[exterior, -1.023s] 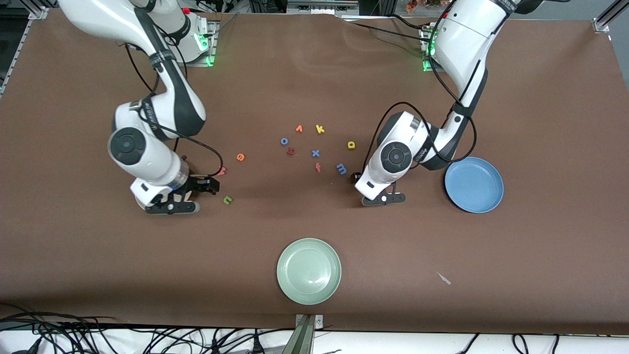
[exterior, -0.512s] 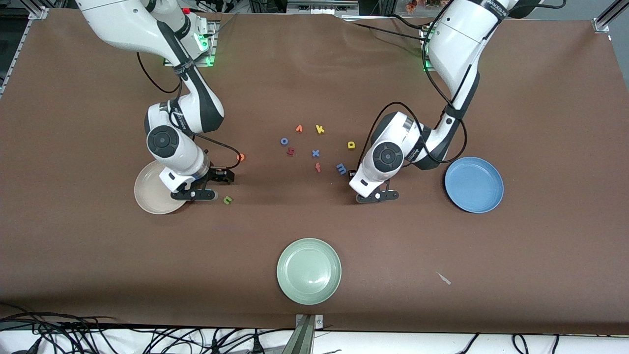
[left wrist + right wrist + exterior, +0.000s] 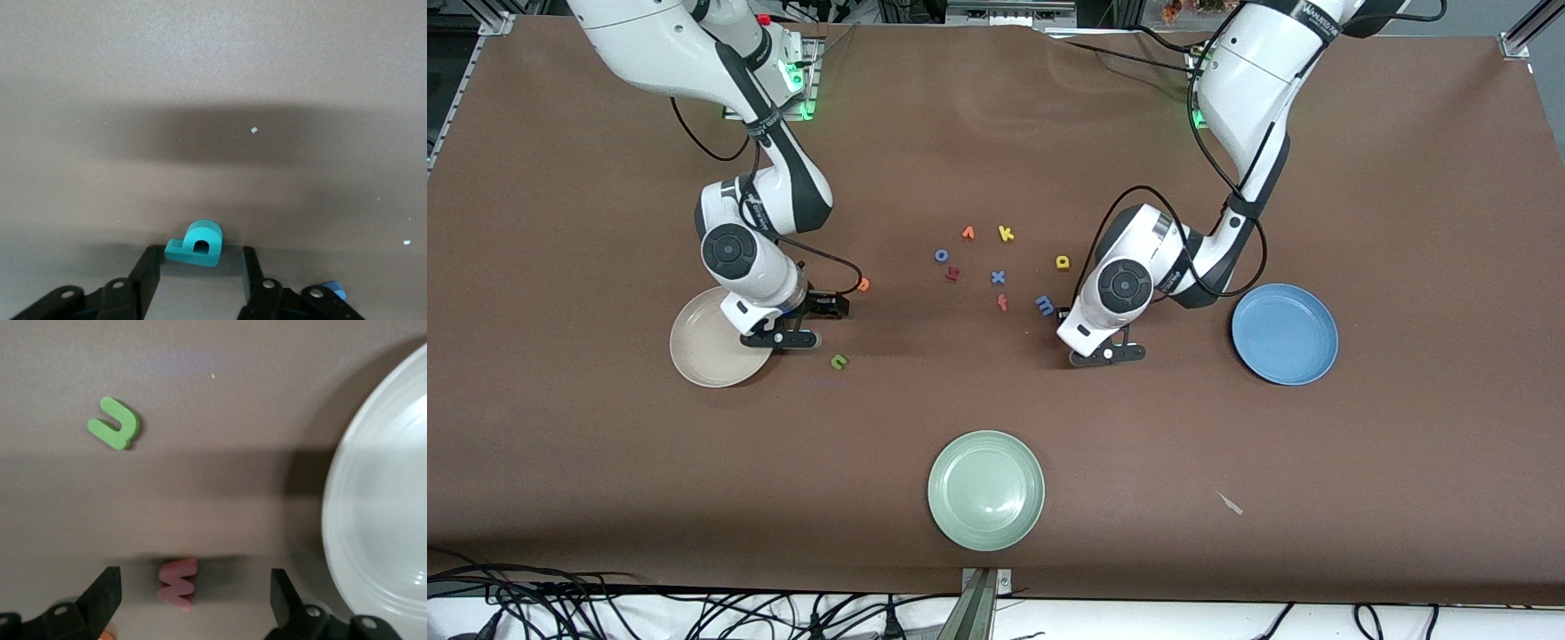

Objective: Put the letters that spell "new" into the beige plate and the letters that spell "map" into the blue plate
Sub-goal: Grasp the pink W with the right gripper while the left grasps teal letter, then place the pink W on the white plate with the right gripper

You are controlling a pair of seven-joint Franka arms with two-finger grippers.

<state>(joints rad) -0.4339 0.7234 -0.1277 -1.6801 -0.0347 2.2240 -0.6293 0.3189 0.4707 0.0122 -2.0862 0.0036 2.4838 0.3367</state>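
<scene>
My left gripper [image 3: 1064, 316] is low over the table beside the blue m [image 3: 1044, 305]. In the left wrist view its jaws [image 3: 198, 259] are partly drawn in around the teal stemmed letter [image 3: 195, 243], with a small gap on each side. The yellow rounded letter [image 3: 1063, 261] lies farther from the front camera. My right gripper [image 3: 825, 308] stands wide open beside the beige plate [image 3: 703, 356]. The pinkish-red w [image 3: 178, 583] lies between its jaws [image 3: 195, 588], untouched. The green n [image 3: 839, 361] and orange e [image 3: 863, 284] lie close by. The blue plate [image 3: 1285, 333] holds nothing.
A pale green plate [image 3: 985, 489] sits near the table's front edge. Between the arms lie loose letters: an orange v [image 3: 967, 233], yellow k [image 3: 1006, 234], blue o [image 3: 941, 255], dark red h [image 3: 952, 274], blue x [image 3: 998, 277] and red f [image 3: 1003, 303].
The right arm has swung away from the front camera, uncovering the beige plate. The left gripper has edged toward the m and its jaws have narrowed.
</scene>
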